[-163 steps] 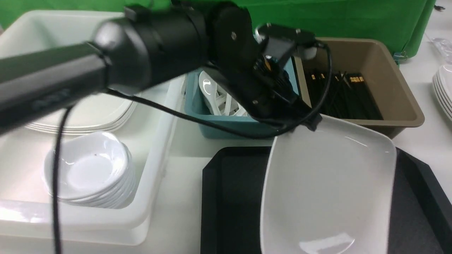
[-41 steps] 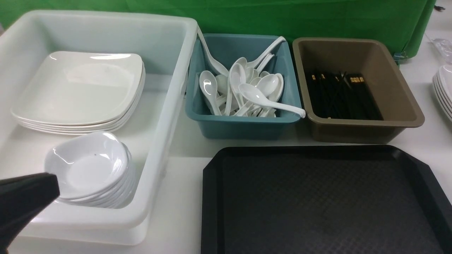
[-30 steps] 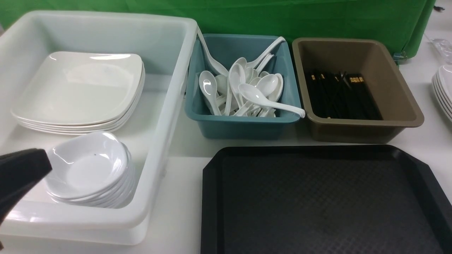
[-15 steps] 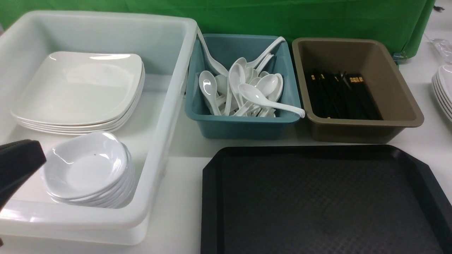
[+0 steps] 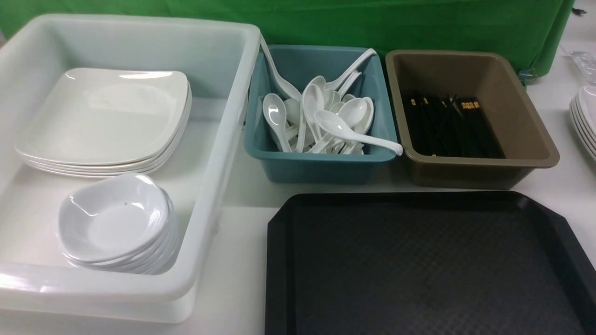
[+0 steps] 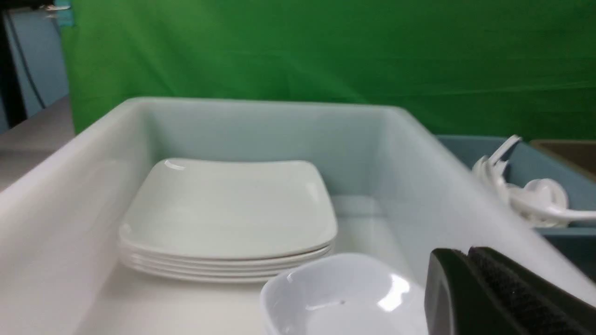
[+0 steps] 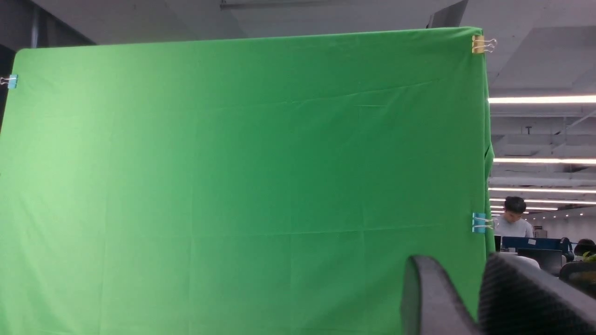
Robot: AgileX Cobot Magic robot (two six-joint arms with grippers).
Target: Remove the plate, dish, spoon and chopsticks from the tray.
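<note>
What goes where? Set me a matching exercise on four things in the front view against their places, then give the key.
Things:
1. stack of plates
2. spoons
3. chopsticks
4. tray

Places:
A. in the brown bin
B. in the teal bin
C. in the white tub
D. on the table, in front of both bins

Pairs: 1-C, 2-B, 3-A, 4-D
</note>
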